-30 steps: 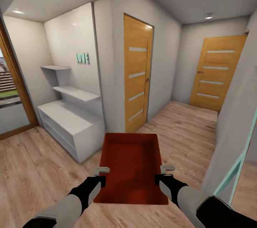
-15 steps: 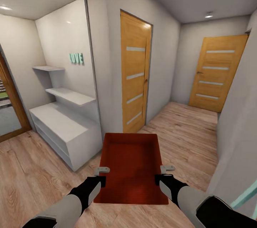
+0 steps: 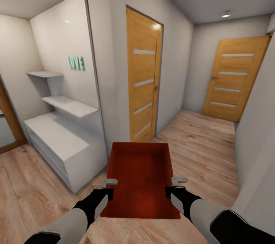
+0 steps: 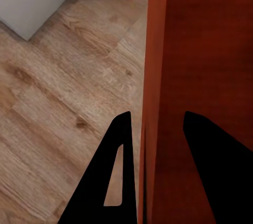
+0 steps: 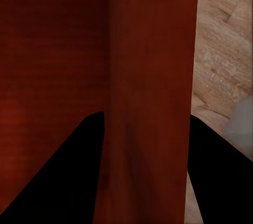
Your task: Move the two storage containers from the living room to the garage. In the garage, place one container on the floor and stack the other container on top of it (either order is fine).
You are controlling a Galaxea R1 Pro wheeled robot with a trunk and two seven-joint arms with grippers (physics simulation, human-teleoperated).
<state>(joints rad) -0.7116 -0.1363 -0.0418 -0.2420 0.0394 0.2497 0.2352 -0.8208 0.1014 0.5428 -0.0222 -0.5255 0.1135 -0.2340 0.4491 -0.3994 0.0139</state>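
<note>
You're in a wood-floored hall (image 3: 198,137), doors at 12 (image 3: 143,79) and 1 o'clock (image 3: 233,77), shelves (image 3: 61,137) at 10. The bin (image 3: 140,175) rides level at 12, carried clear of the floor because left gripper (image 3: 108,188) and right gripper (image 3: 175,186) each clamp one long wall

The tips of the left gripper (image 3: 110,187) and right gripper (image 3: 172,186) are masked by the walls of the storage container (image 3: 140,175) in the head view. In the left wrist view the container (image 4: 200,76) is cut off beyond the fingers (image 4: 118,182) and to their inner side; its rim is seen between the fingers. In the right wrist view the container wall (image 5: 150,97) between the fingers (image 5: 58,182) is blurred, and contact cannot be confirmed. The second container's whereabouts cannot be told.
</note>
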